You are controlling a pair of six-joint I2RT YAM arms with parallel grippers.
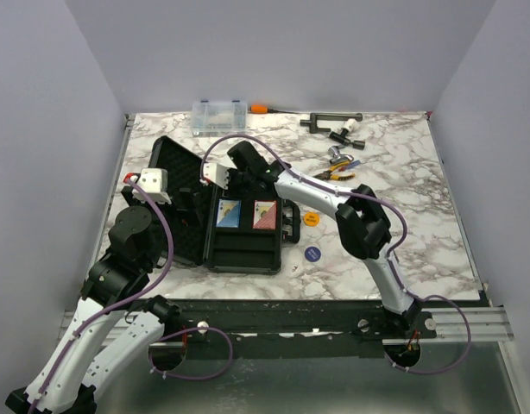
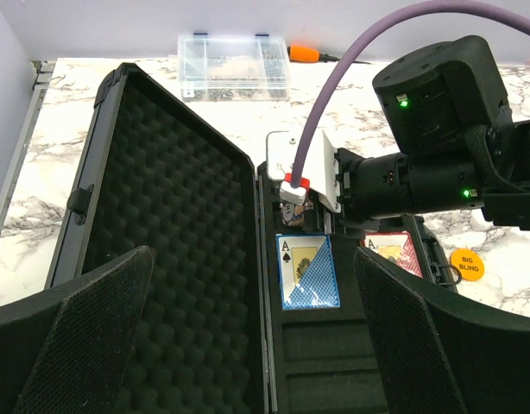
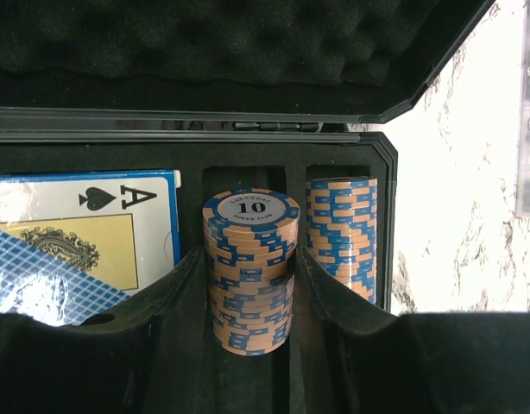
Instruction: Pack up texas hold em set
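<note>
Marble-patterned tabletop (image 1: 403,224) enclosed by plain pale walls, with two robot arms mounted at its near edge. A black hard case (image 1: 183,172) lies open toward the left edge, its foam-lined lid folded back to the left.

Two card decks sit face up, side by side, in the case's base: a blue deck (image 1: 228,213) and a red deck (image 1: 264,215), the blue one nearer the lid. Both show an ace of spades.

The right hand (image 3: 250,285) reaches into the far end of the base. It is closed around an upright chip roll (image 3: 252,267) of tan and blue chips, with a dark pad against each side. The top chip reads 10. This roll stands in a foam slot next to the blue deck. A second chip roll (image 3: 343,241) lies on its side in the next slot, against the case wall.

The left hand (image 2: 252,328) hovers over the open case near the hinge, its fingers spread wide and holding nothing.

Outside the case, between it and the right arm, two discs lie flat on the tabletop: an orange disc (image 1: 311,218) marked BIG BLIND, and a blue disc (image 1: 312,254) closer to the near edge.

Along the far edge sit a clear plastic organiser box (image 1: 219,116), an orange-handled tool (image 1: 259,109) just beside it, and a black T-shaped tool (image 1: 330,121). Yellow-handled pliers (image 1: 338,172) lie nearer the middle.
</note>
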